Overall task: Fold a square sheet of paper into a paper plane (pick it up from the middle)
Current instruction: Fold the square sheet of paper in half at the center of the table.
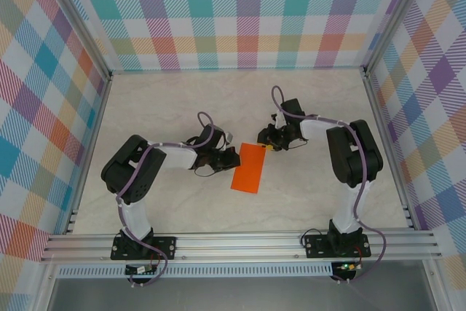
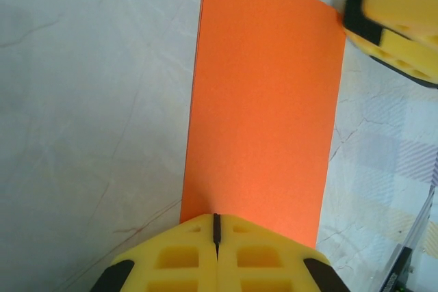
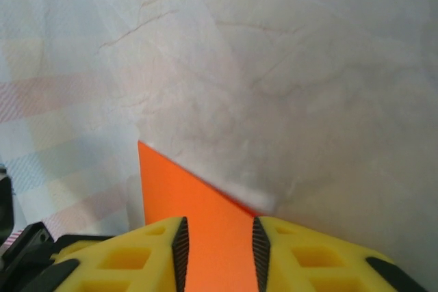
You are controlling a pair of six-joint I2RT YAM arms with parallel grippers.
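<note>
Top view: orange sheet [image 1: 249,167], folded to a narrow rectangle, lies mid-counter [image 1: 182,107] btw both arms. Left tool [image 1: 227,156] is at its left edge, right tool [image 1: 268,145] at its far-right corner. Risk: w/ that corner let go, fold may spring up; any left-arm drag would skew the crease.

Left wrist: left tool [image 2: 217,220] clenched, tips on sheet's near edge, prob. pinning it; nothing grasped.

Right wrist: right tool [image 3: 219,237] partly released, pads apart, sheet corner showing btw them, not pinched.

Orange paper [image 1: 250,167]: plain rectangle, lying flat, near centre.
</note>
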